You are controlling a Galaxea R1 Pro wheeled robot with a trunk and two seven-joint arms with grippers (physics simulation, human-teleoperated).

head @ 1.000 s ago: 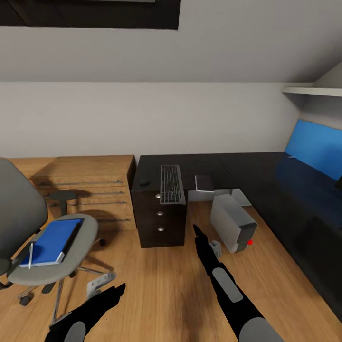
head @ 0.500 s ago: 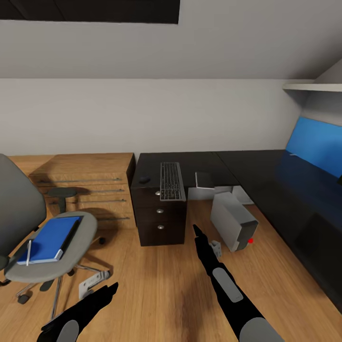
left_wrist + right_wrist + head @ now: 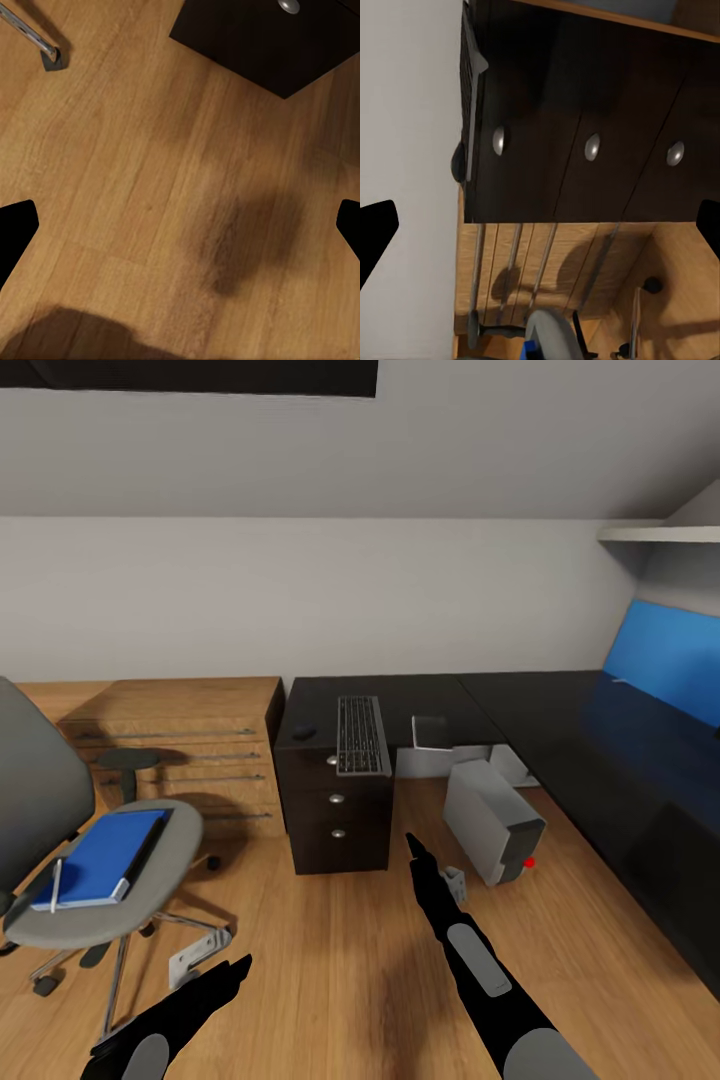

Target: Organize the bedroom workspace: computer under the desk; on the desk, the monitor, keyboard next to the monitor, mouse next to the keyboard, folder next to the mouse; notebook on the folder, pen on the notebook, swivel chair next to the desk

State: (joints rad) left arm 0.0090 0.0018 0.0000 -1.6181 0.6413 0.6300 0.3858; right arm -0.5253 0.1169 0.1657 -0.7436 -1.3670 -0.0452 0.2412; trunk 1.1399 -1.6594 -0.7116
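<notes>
A: What stands out, biggest first?
B: The L-shaped black-topped desk, smooth, on light wood floor. Left of it, the grey-upholstered swivel chair bears the flat blue folder.
A: Grippers?
B: Left gripper and right gripper gape, empty; the fingertips are cropped.

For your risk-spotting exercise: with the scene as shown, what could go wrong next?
1. The pen lies loose at the blue folder's edge on the chair; lifting the folder may roll it off.
2. The chair's castors could let it roll away when nudged.
3. The keyboard slightly overhangs the desk edge.
</notes>
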